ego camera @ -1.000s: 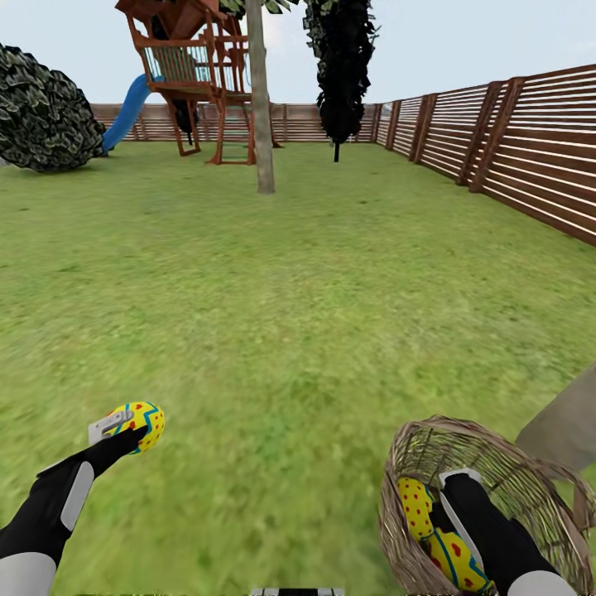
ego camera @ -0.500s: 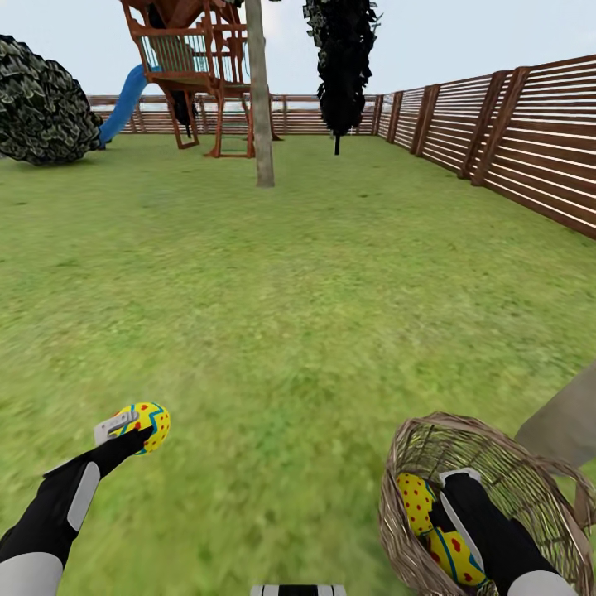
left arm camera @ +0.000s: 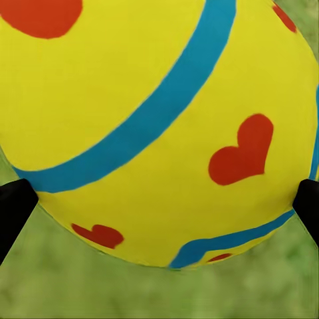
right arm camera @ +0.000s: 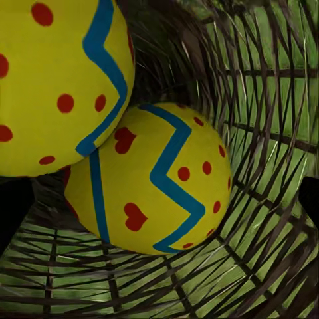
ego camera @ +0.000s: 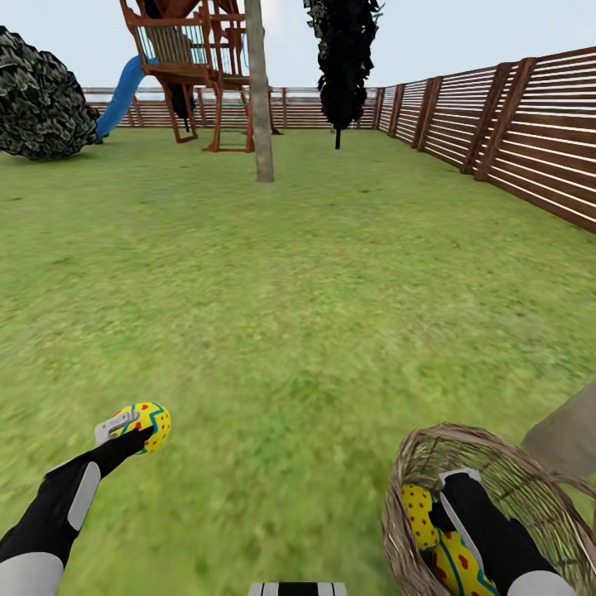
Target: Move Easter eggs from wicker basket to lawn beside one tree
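One egg held out over the lawn, two in the basket.
The left gripper clamps an Easter egg near left; the right gripper reaches into the wicker basket near right, its jaws hidden, beside two eggs partly cut off.

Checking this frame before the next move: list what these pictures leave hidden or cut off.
- Right gripper: head view, inside the wicker basket, its fingers masked by the arm; open or shut is unclear.
- Two eggs in the basket: partly masked by that arm.
- Tree: crown cut by the top edge.
- Left gripper's egg: wrist view crops it.
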Robot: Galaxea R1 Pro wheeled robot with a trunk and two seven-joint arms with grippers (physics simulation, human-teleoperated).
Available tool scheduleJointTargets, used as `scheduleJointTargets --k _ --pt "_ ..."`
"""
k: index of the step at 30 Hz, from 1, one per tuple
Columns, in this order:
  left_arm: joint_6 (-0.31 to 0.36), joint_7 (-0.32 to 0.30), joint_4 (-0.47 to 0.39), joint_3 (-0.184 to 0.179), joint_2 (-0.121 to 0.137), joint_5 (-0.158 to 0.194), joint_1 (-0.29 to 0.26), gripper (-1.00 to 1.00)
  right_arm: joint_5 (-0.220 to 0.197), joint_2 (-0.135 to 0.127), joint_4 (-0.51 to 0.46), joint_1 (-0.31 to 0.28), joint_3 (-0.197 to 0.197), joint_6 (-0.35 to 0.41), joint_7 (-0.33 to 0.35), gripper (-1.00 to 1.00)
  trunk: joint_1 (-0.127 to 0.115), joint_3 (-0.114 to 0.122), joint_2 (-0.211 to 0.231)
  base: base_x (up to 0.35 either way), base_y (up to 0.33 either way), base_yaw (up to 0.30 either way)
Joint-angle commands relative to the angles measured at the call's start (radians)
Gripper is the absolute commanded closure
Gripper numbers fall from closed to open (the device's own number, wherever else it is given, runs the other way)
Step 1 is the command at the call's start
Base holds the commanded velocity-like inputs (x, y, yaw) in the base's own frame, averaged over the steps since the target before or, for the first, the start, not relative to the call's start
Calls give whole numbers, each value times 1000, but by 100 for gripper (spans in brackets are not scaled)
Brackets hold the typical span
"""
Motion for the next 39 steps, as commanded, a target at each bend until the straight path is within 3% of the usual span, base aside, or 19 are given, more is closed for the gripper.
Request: scheduleJointTargets --k 1,7,27,30,32,35,39 --pt "7 -5 -1 3 -1 5 0 100 2 -1 -1 0 4 5 -1 -100 0 -1 0 73 0 0" --pt "7 -5 -1 3 -10 5 0 100 0 -2 -2 -1 3 5 -1 -100 0 -1 0 9 0 0" --pt "7 -5 -19 1 -19 4 0 100 3 0 -6 0 7 5 -1 -100 9 -78 -5 0 0 0" --pt "9 -2 -43 7 -13 5 0 100 3 4 -3 -1 8 5 -1 -100 11 -90 -6 0 0 0" --pt "17 9 -146 5 -18 4 -1 100 3 6 -6 0 8 5 -1 -100 11 -98 -6 0 0 0" --pt "23 45 -235 4 -13 7 0 100 3 2 -8 -1 7 5 -1 -100 13 -109 -7 0 0 0" --pt "26 51 -260 4 -11 8 -1 100 3 1 -9 0 7 5 -1 -100 15 -125 -8 0 0 0"
